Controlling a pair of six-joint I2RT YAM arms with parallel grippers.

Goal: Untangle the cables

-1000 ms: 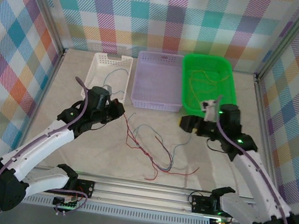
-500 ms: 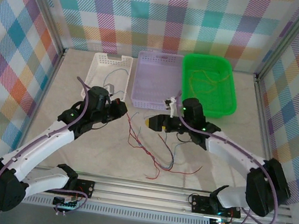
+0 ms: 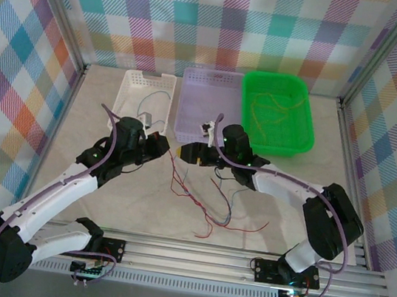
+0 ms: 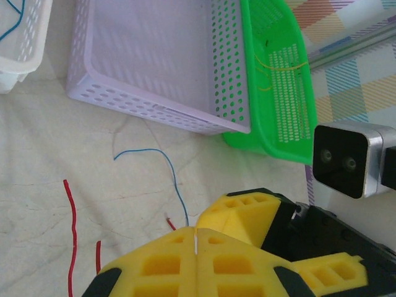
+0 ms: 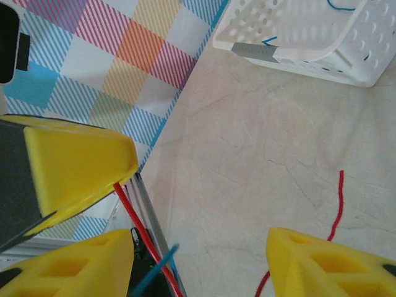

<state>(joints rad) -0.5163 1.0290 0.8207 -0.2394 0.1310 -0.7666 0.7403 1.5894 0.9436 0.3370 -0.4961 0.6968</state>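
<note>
Top view of a bench (image 3: 137, 210) with three baskets along its far side – a white basket (image 3: 125, 100) on the left, a lilac basket (image 3: 186, 128) in the middle, a green basket (image 3: 307, 135) on the right. The cables (image 3: 203, 194), thin red, blue and dark strands, lie in a loose tangle on the bench near the middle, in front of the lilac basket. A second ago the right hand (image 3: 185, 151) was well to the right, at the near edge of the green basket; it has since swung left across the bench and now sits tip to tip with the left hand (image 3: 160, 143), which has barely moved. The tangle itself looks unchanged, so the sorting appears far from finished, and the right hand seems to be arriving for a fresh strand. The top view is too small to show either grip. The left wrist view shows the left hand's yellow fingers (image 4: 154, 266) pressed together with no gap, a blue strand (image 4: 167, 164) curving away toward the lilac basket. The right wrist view shows the right hand's jaws spread wide and holding nothing – and a red strand (image 5: 148, 238) emerging from under the left hand's finger, so the left hand appears to pinch it.
</note>
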